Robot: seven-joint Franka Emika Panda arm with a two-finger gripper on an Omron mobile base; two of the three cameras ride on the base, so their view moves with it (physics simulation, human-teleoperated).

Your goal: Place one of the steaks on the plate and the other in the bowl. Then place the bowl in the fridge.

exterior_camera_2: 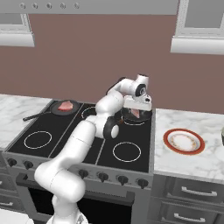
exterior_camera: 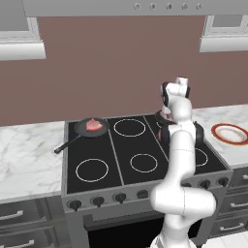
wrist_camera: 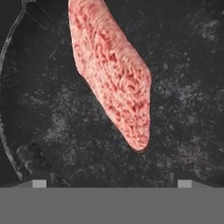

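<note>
Counter (exterior_camera_2: 205, 162) right of the stove carries the empty plate (exterior_camera_2: 184, 141). Two black pans sit on the burners, each holding a steak: the far-left pan (exterior_camera: 92, 128) and the back-right pan (wrist_camera: 48, 122). Hand (exterior_camera_2: 138, 106), spread wide, hovers directly above the second steak (wrist_camera: 111, 72), whose long axis runs diagonally between the fingertips.

Black stove (exterior_camera: 131, 160) w/ 2 pans: left pan (exterior_camera: 92, 128), right pan (exterior_camera_2: 136, 116). White counter (exterior_camera_2: 192, 164) w/ plate (exterior_camera_2: 183, 141).
</note>
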